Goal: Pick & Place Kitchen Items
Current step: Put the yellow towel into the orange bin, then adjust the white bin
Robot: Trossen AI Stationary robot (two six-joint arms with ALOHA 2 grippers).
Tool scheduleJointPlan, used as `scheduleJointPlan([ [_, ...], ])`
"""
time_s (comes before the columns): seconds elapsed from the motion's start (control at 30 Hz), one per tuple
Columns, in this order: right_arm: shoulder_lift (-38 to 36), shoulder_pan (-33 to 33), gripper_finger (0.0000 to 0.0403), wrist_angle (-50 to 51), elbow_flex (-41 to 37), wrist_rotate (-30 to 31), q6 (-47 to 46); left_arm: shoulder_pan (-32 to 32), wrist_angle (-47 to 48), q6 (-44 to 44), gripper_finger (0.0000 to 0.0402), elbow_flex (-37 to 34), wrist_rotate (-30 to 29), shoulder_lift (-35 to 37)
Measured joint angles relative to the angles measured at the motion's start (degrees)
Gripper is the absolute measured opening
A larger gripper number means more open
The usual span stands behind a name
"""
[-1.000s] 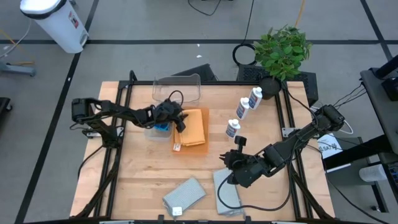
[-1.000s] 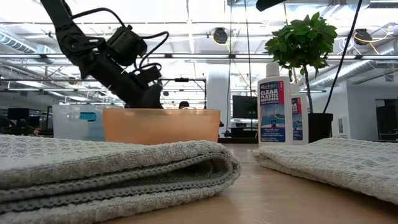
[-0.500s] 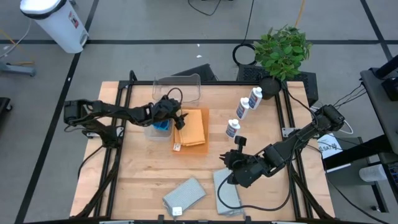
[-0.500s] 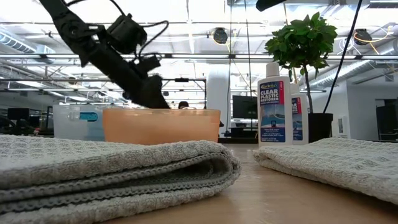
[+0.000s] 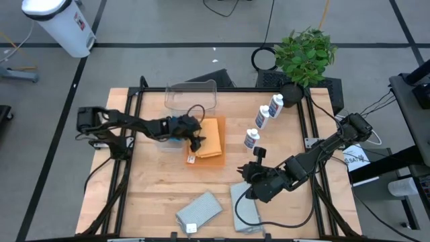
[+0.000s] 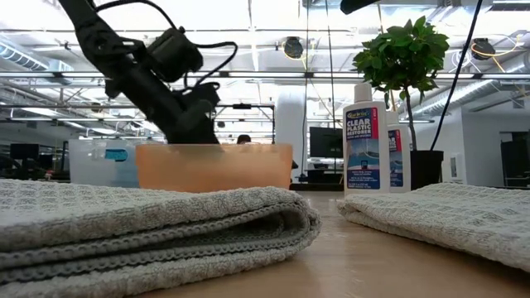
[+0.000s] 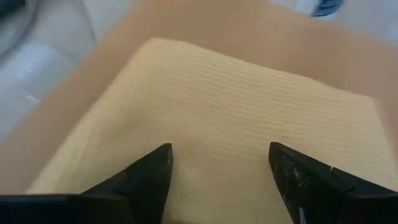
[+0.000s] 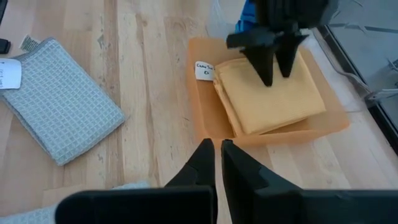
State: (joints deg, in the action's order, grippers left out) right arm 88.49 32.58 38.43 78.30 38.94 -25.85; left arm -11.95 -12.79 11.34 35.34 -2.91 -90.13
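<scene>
I see my left gripper (image 5: 196, 139) with its fingers spread apart and empty, poised just over the orange folded cloth (image 5: 209, 136); I cannot tell whether the tips touch it. My right gripper (image 5: 259, 154) waits with fingers pressed together, holding nothing, beyond the cloth from the left arm, near the three white bottles (image 5: 262, 119). Two grey cloths (image 5: 199, 211) lie on the wooden table (image 5: 148, 188) well apart from the orange one. An office room shows behind.

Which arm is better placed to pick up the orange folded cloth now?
The left arm, probably. The left gripper hangs open right above the orange folded cloth, with its fingers apart over it. The right gripper is shut and waits farther off, near a grey folded cloth.
</scene>
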Motion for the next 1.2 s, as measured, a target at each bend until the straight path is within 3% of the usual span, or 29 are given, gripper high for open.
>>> scheduleJointPlan([
  [0.17, 0.0, 0.0, 0.0002, -0.1, 0.0, 0.0, 0.0, 1.2, 0.1, -0.5, 0.0248, -0.2, -6.8, -4.4],
  [0.47, 0.0, 0.0, 0.0002, -0.1, 0.0, 0.1, 0.6, 1.1, -1.8, -0.9, 0.0241, -0.3, -6.0, -0.5],
  [0.7, 0.0, 0.0, 0.0002, -0.1, 0.0, 0.0, 0.6, 1.1, 2.1, -0.7, 0.0241, -0.3, -5.9, 10.0],
  [0.93, 0.0, 0.0, 0.0001, -0.1, 0.0, 0.0, 0.6, 1.1, 16.4, -0.7, 0.0241, -0.3, -6.8, 25.3],
  [1.03, 0.0, 0.0, 0.0002, 0.0, 0.0, 0.0, 0.4, 1.2, 26.2, 2.2, 0.0241, -0.2, -13.1, 30.4],
  [1.2, 0.0, 0.0, 0.0001, -0.1, 0.0, 0.0, 0.4, 1.1, 46.5, 16.4, 0.0241, -0.2, -32.5, 38.3],
])
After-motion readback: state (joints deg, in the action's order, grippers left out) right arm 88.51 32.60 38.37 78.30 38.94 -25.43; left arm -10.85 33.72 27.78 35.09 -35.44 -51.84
